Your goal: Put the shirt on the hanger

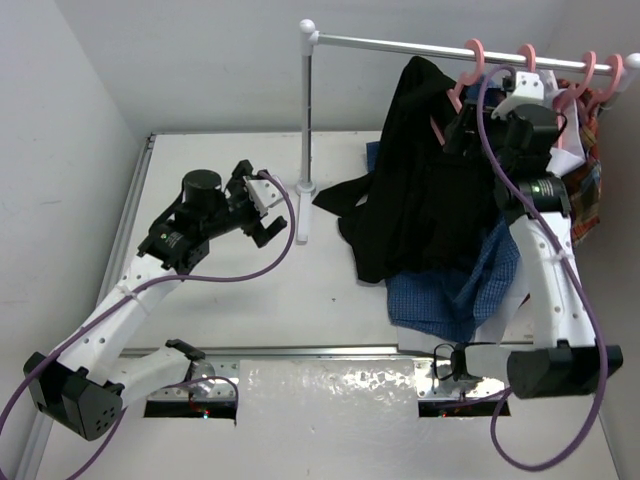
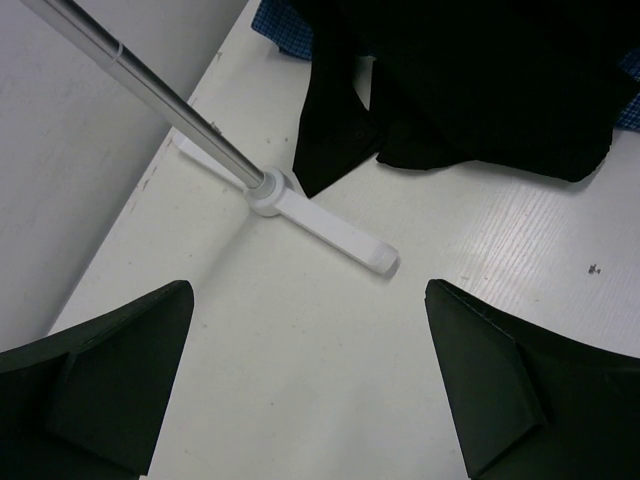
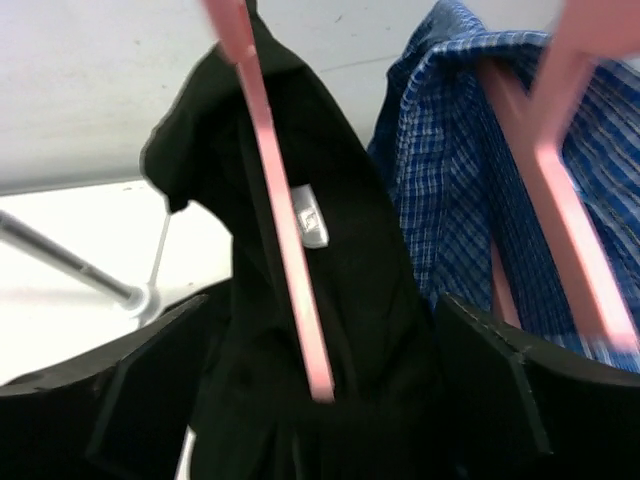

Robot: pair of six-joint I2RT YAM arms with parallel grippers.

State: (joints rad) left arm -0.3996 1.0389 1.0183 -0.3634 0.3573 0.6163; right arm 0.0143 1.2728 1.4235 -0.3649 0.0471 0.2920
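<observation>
shirt (image 1: 420, 180) on hanger (image 3: 288, 250), hanger on rail (image 1: 400, 43), pole (image 1: 308, 110) left of shirt

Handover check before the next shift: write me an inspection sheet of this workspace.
Surface: white table, a few dark specks; rack foot stands on it.
Job's things: shirt draped over hanger, which is hooked on rack rail; hem trails on the table.
Clutter: blue checked shirt under it; plaid garment far right; spare hangers on the rail.
Grippers: left tool open, empty, over the table; right tool open, fingers either side of shirt and hanger.
Cables: purple cables loop off both arms.
Surroundings: white walls.
</observation>
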